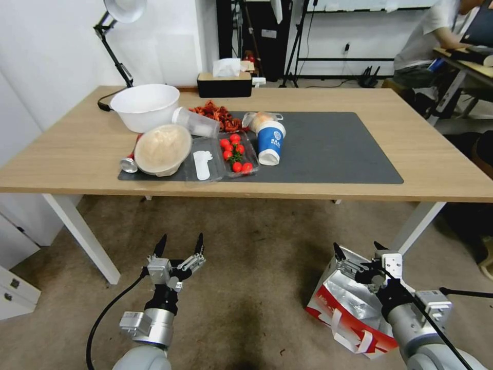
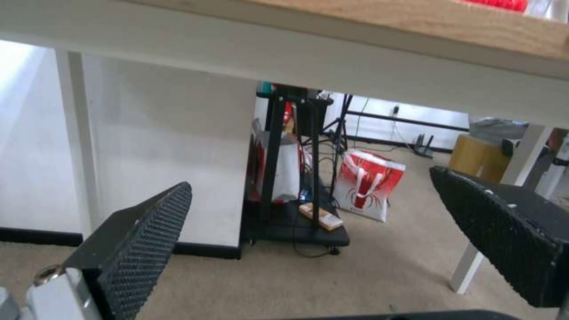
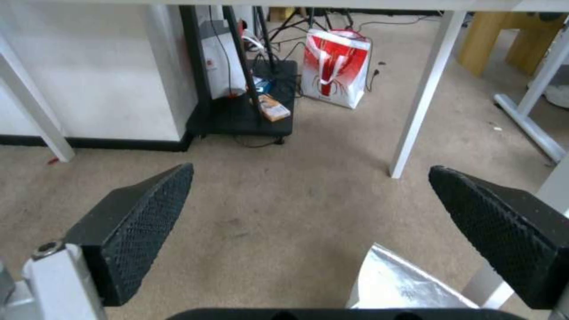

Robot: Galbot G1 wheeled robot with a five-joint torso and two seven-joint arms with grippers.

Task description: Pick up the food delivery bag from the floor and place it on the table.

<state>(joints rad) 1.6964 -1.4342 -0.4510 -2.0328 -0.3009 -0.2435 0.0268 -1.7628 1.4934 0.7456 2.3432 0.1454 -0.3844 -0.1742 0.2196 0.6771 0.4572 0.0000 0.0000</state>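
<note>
Bag on floor, foil mouth up | right gripper spread wide just above its rim, nearer | left gripper spread, empty, well apart | table ahead

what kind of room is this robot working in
Probably an office or lab set up for testing. A carpeted floor, a wood-top table with a clamp-on desk lamp, tripod stands against the back wall, and a person sitting at another desk.

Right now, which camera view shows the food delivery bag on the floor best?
The head view: the food delivery bag shows its red side, foil lining and white straps, under the open right gripper. The right wrist view shows a foil corner.
</note>
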